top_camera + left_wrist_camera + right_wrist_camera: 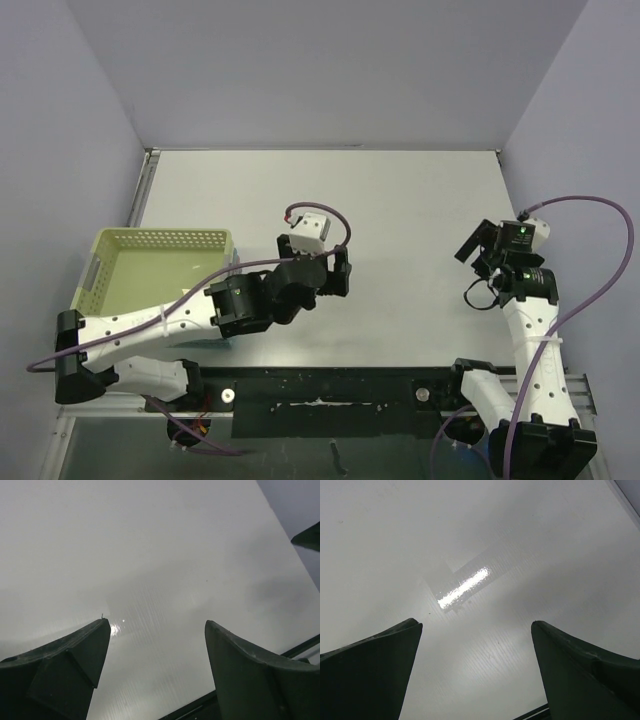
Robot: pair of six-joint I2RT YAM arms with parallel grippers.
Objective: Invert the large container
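Large container (160, 240) upright, mouth upward

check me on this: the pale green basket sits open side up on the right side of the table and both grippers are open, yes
One thing is wrong: the basket is on the left side of the table, beside the left arm, as the top external view shows. The rest holds: it sits open side up, and the left gripper and right gripper are both open.
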